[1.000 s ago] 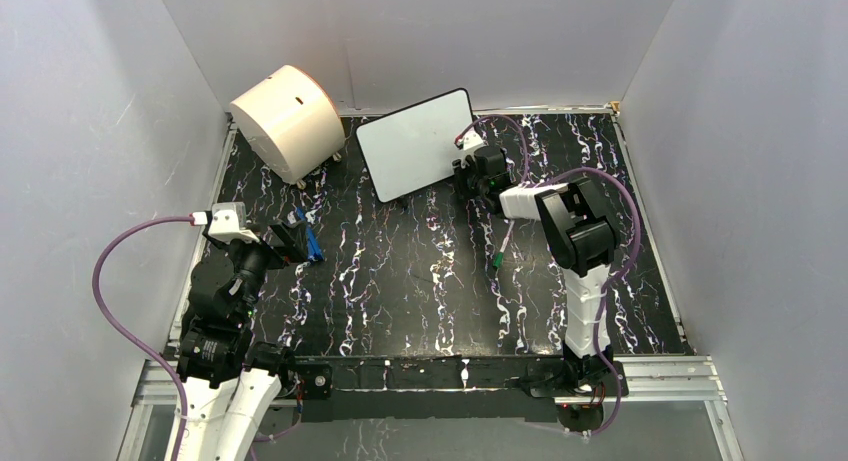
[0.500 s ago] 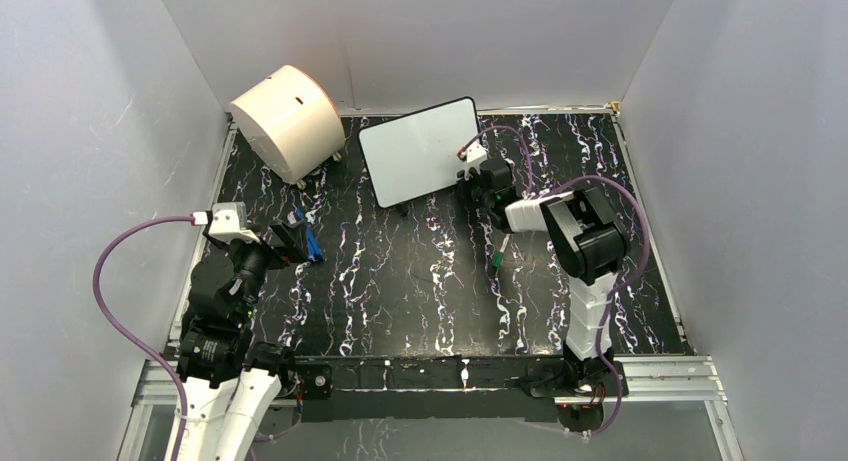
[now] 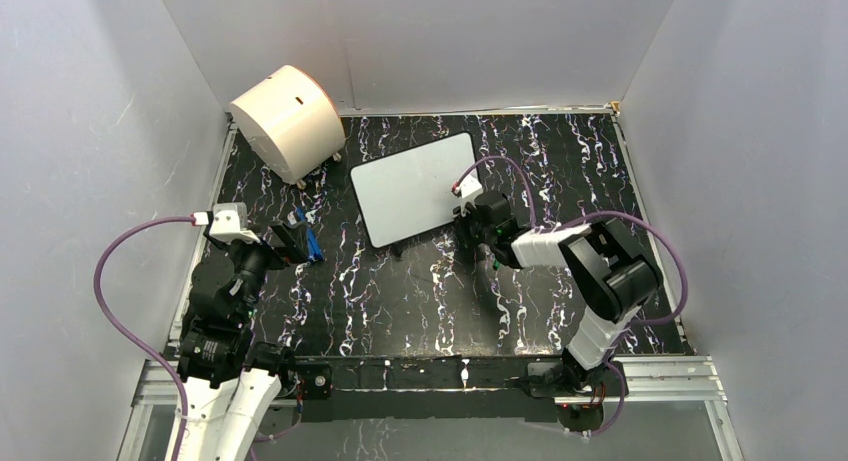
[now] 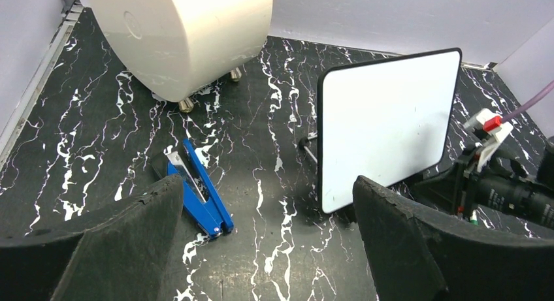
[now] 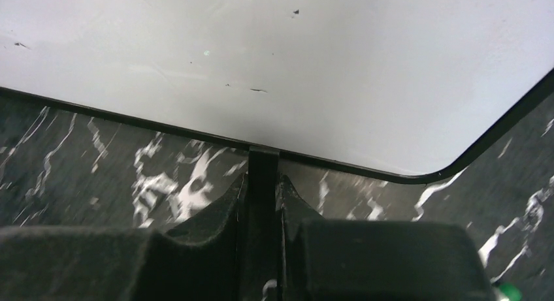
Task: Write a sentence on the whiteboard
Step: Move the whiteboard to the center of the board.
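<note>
Two grippers and one board inspected. Clock bearings are read on the top view, with twelve at the far wall and six at the arm bases.

Whiteboard (image 3: 415, 186): you will find it just off the middle of the black marbled table (image 3: 420, 311), toward twelve o'clock. It stands propped on its short black feet. Its long edges run askew to the table edges, and its face leans back and turns toward six. The right wrist view shows the white face (image 5: 274, 66) carrying only a few small dark specks.

Right gripper (image 3: 466, 224): it is at the board's four o'clock corner. In its own camera the fingers (image 5: 215, 216) are drawn narrow and clamped (image 5: 263, 183) on a black foot that sticks out from the board's lower frame. So you are holding the board by that foot.

Left gripper (image 3: 290, 243): it is at nine o'clock, well apart from the board. Its wrist view shows the two pads (image 4: 130, 242) spread wide with nothing between them (image 4: 264, 196).

Other items:
- A blue clip-like tool (image 3: 310, 243) lies flat on the table just beside the left fingertips, on their three o'clock side.
- A cream drum (image 3: 288, 121) stands on small feet at eleven o'clock, apart from the board.
- A small green tip (image 5: 506, 290) shows at the lower corner of the right wrist view. You cannot tell from there what it belongs to.
</note>
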